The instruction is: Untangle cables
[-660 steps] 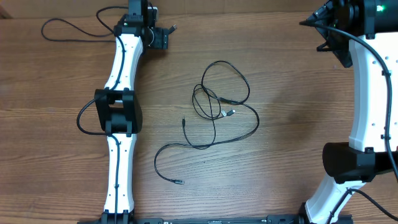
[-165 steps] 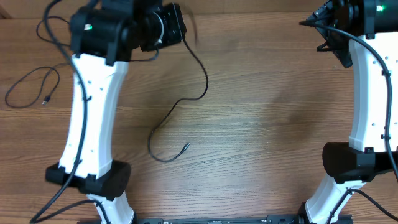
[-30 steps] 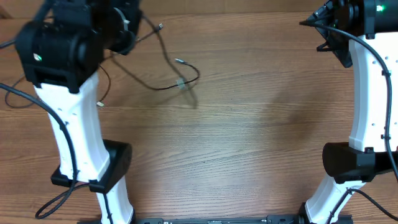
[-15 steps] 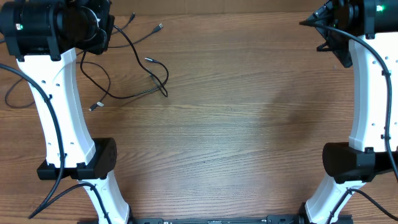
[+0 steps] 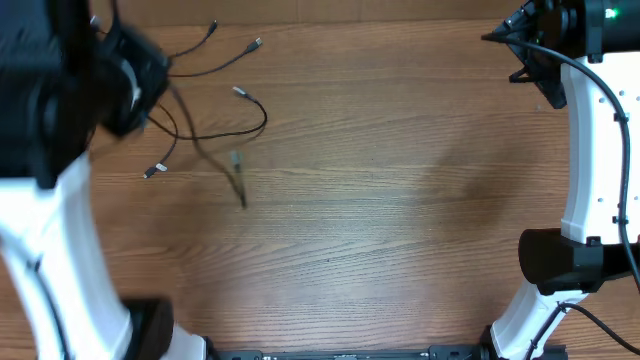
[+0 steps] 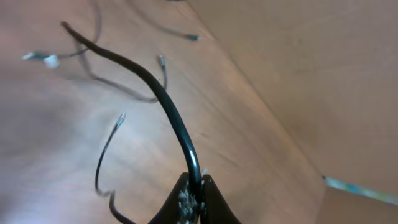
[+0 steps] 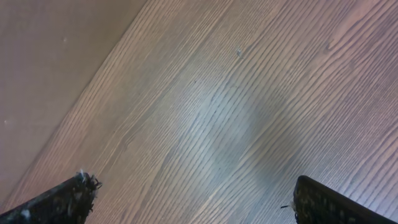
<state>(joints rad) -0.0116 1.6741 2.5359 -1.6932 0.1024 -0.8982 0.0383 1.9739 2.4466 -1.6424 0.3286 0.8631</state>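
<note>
Your left jaws pinch one cable (image 6: 166, 102), pulling it off the other cables (image 5: 225, 132) while the right jaws stand spread; next, carry it clear and lay it apart.

Black, silvery-tipped cables (image 6: 168, 106) lie on a brown, wood-grained table (image 5: 400, 200).

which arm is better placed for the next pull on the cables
Left. The left gripper is shut on one cable, the other cables lying close by; the right gripper hangs open over bare table.
</note>
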